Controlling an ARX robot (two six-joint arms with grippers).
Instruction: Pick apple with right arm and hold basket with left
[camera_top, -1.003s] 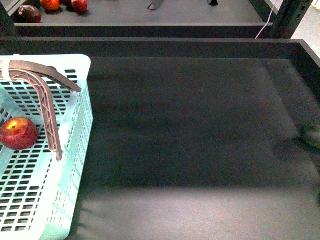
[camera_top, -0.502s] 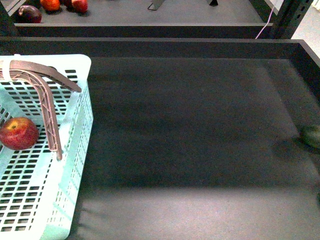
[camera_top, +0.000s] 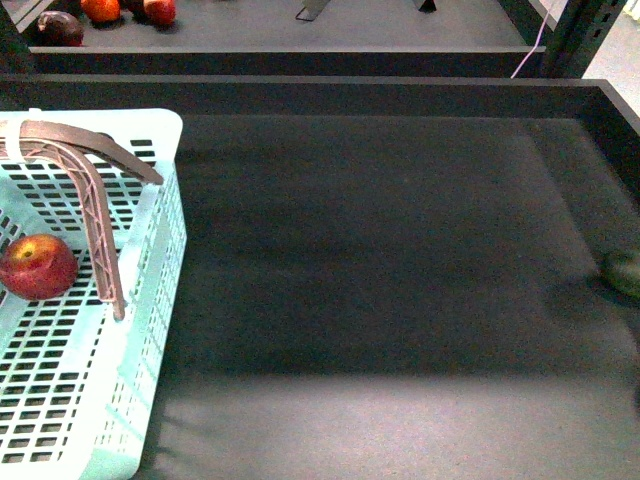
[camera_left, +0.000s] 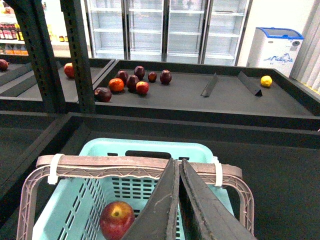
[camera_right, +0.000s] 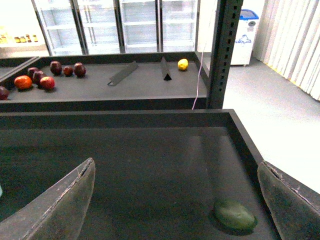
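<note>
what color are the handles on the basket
Brown-mauve, ribbed, against the pale aqua basket. The handles show best in the left wrist view.

Dim dark tray up front, bright shop behind: your three views are unevenly lit.

In your front view the black matte tray floor (camera_top: 380, 260) is murky, with a pale washed band of light across its near part and soft noise throughout. Your glossy red apple (camera_top: 37, 267) carries a small highlight. In the wrist views, the white glass-door fridges (camera_left: 170, 27) glare brightly, and the close dark gripper fingers (camera_right: 55, 207) look soft and blurred.
</note>
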